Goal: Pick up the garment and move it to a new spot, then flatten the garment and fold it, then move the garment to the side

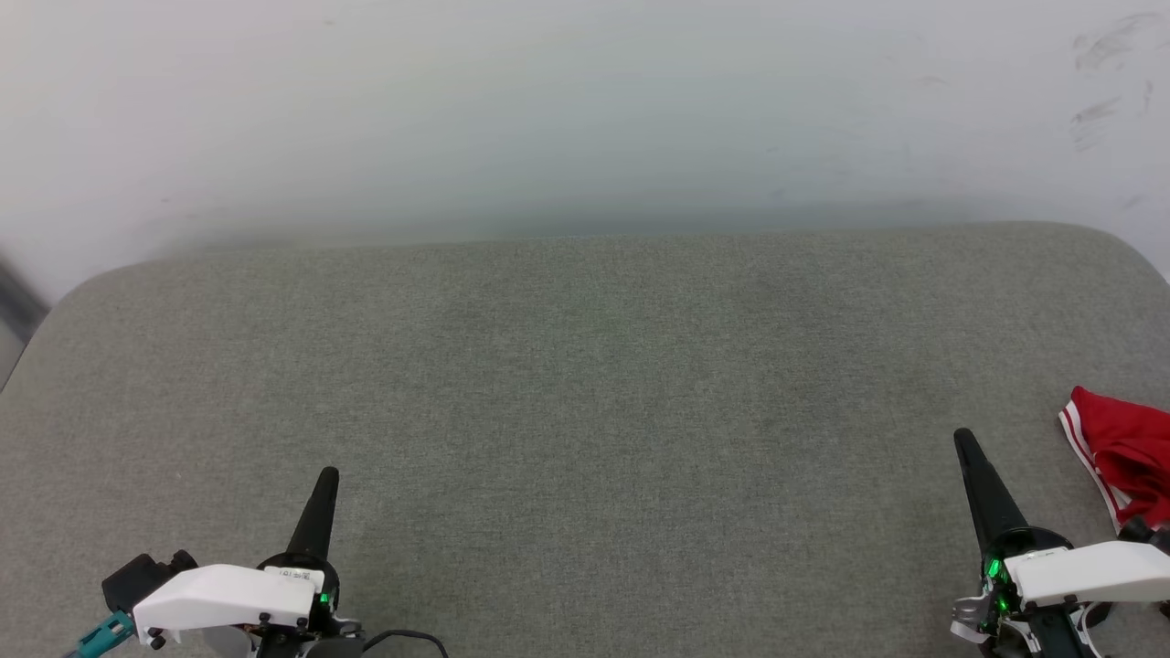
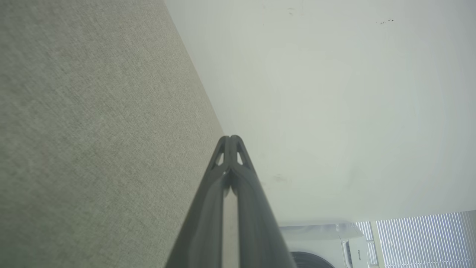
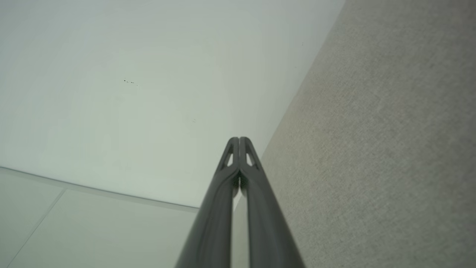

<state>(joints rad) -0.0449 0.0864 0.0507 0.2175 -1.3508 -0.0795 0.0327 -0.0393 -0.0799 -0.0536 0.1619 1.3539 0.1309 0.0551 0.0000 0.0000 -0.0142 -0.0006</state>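
Observation:
A small part of the garment (image 1: 1126,457), red with red-and-white striped trim, lies at the right edge of the grey surface (image 1: 585,384) in the head view; the rest runs out of frame. My right gripper (image 1: 963,440) is shut and empty, just left of the garment and apart from it. My left gripper (image 1: 328,476) is shut and empty at the lower left, far from the garment. In the wrist views the left gripper (image 2: 230,138) and the right gripper (image 3: 239,139) each show both fingertips pressed together with nothing between them.
A pale wall (image 1: 585,110) stands right behind the grey fabric-covered surface, whose back corners are rounded. A white appliance (image 2: 327,242) and window blinds (image 2: 424,238) appear low in the left wrist view.

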